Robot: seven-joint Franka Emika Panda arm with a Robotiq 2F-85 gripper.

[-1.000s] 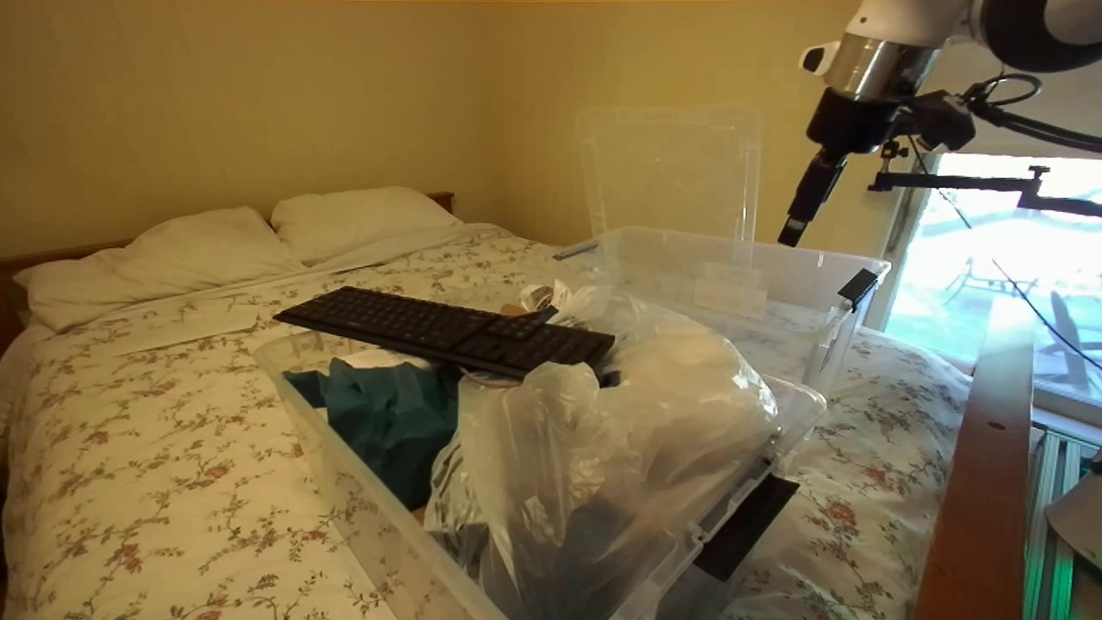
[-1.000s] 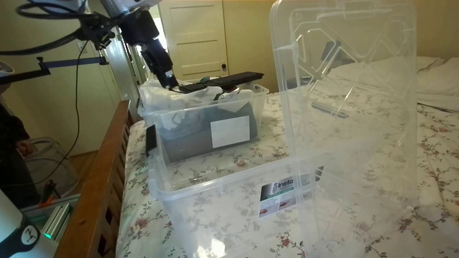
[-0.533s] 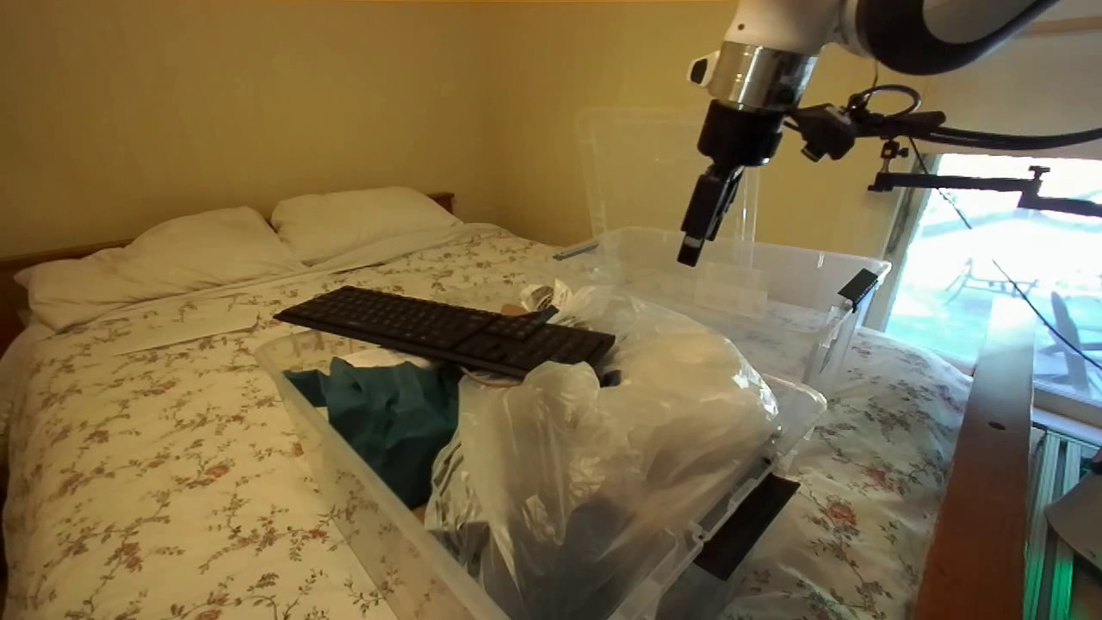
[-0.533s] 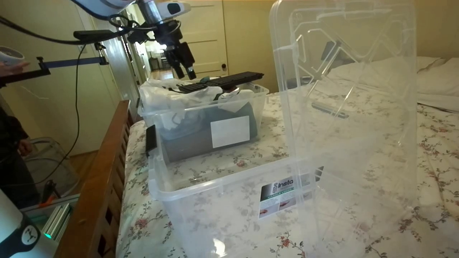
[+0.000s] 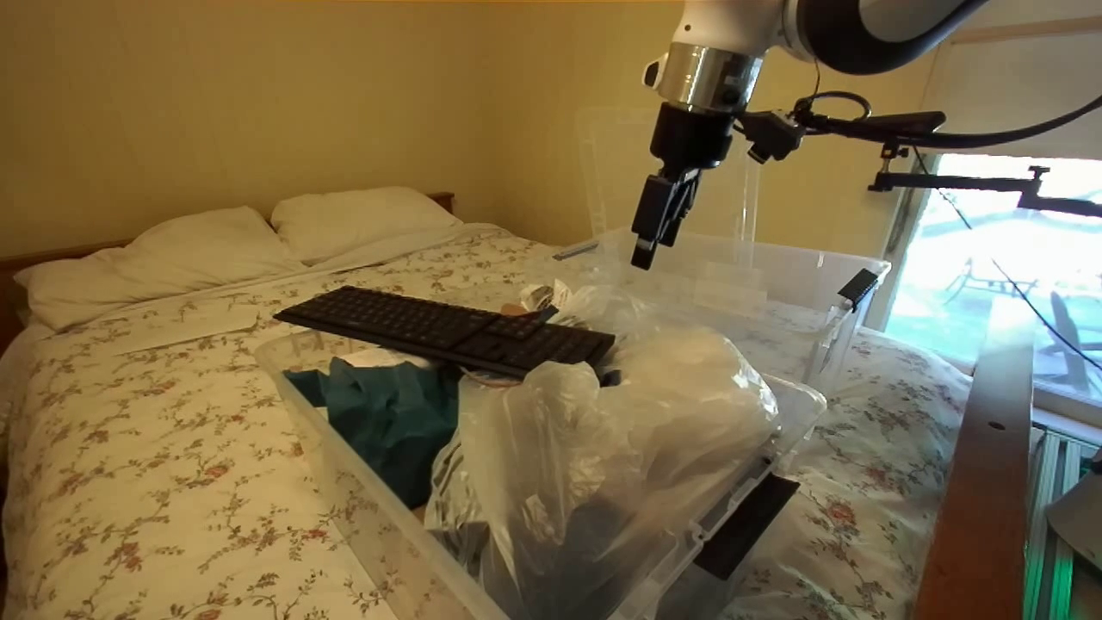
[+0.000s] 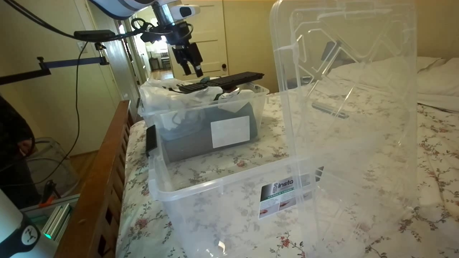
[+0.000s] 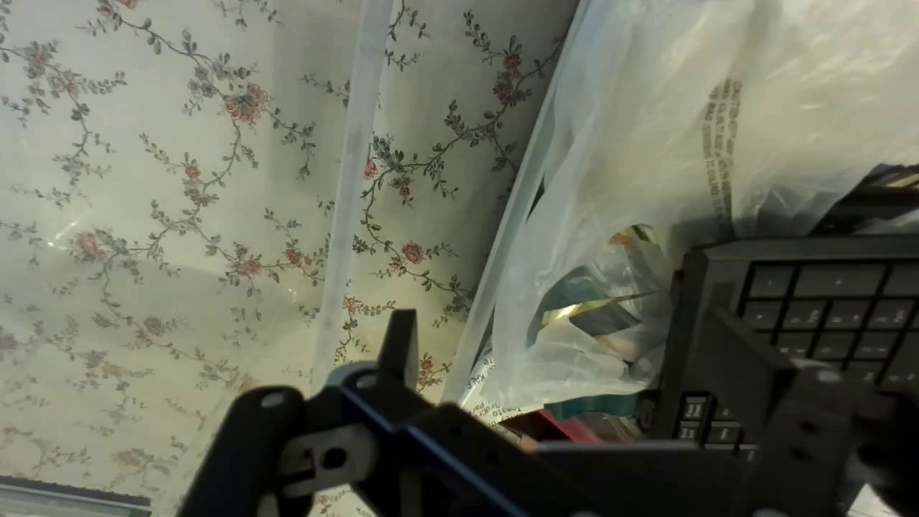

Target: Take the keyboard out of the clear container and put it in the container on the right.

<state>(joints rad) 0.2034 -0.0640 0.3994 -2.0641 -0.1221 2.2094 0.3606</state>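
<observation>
Looks down close over the stuffed container (image 5: 387,534) in an exterior view; in an exterior view, shares it from roughly opposite, facing the door (image 6: 213,39) past the lid (image 6: 344,118). In the wrist view, looks down from close above.

pincer (image 6: 193,72) | in both exterior views, closer to keyboard (image 6: 229,80) than before | turned, both fingers (image 6: 195,59) now showing

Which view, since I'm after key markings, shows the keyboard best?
The wrist view: the keyboard is close enough there for some key markings to show, though only part is visible, the hand covering some. Both exterior views show far more of its length, but too small to read markings.
</observation>
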